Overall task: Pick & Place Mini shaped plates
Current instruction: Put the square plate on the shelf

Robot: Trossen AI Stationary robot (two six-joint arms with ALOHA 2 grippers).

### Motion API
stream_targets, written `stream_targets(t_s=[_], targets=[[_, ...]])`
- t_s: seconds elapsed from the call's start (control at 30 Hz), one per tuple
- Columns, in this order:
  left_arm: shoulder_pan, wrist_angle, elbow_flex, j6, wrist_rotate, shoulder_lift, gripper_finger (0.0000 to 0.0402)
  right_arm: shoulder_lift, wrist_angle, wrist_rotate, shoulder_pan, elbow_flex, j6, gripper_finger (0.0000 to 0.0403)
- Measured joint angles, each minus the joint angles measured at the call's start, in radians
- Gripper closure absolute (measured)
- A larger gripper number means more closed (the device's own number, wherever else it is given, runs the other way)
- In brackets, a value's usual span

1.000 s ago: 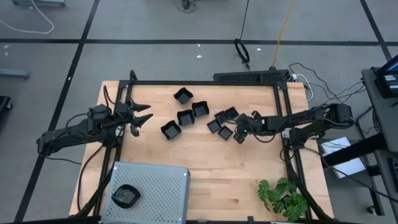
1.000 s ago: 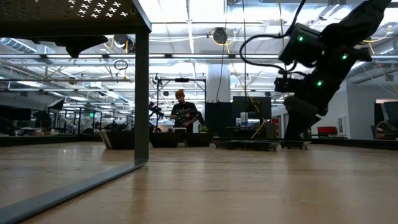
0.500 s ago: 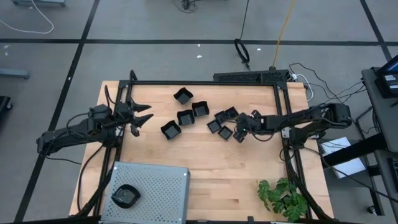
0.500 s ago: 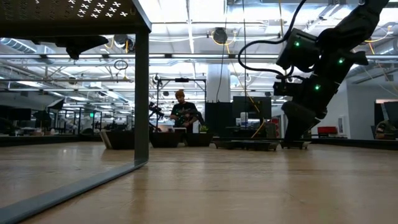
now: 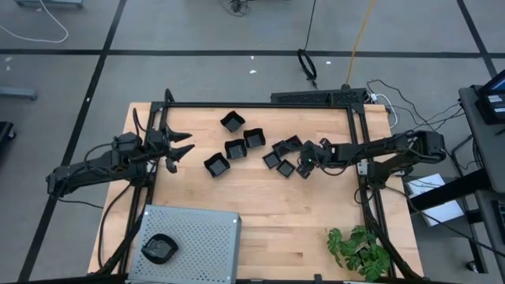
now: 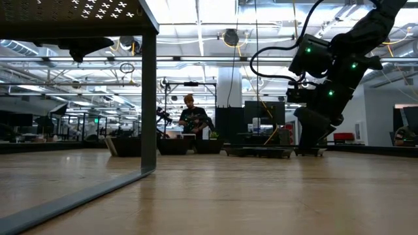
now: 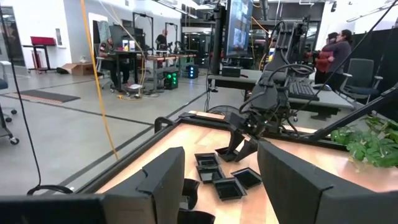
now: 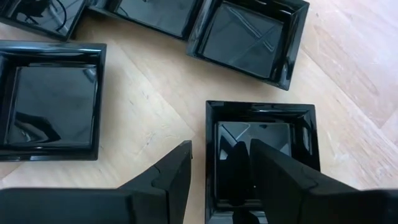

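Note:
Several mini shaped plates, small glossy black dishes, lie flat on the wooden table: a loose group (image 5: 235, 149) at the middle and a cluster (image 5: 284, 156) to its right. One more dish (image 5: 159, 248) sits on the grey perforated tray (image 5: 201, 233). My right gripper (image 5: 304, 164) slants down over the cluster, open. In the right wrist view my right gripper (image 8: 221, 149) straddles one wall of a square plate (image 8: 273, 134), one finger outside it and one over its hollow. My left gripper (image 5: 180, 147) waits open and level at the table's left, also seen as my left gripper (image 7: 221, 171).
The tray stands raised on legs (image 6: 149, 98) at the near left corner. A black frame rail (image 5: 260, 105) runs along the far edge and down both sides. A green plant (image 5: 359, 251) sits at the near right. Bare wood (image 5: 284, 213) lies in front of the plates.
My right gripper has edged a little toward the table's far edge and slightly down over the cluster of plates. It has stayed open.

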Motion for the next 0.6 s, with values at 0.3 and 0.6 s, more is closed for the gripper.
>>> stream_targets(t_s=[0.3, 0.6], targets=[[0.000, 0.000, 0.000, 0.000, 0.000, 0.000, 0.0195, 0.000, 0.000, 0.000, 0.001, 0.000, -0.014, 0.0302], [0.000, 0.000, 0.000, 0.000, 0.000, 0.000, 0.0195, 0.005, -0.006, -0.024, 0.000, 0.000, -0.016, 0.0385]])
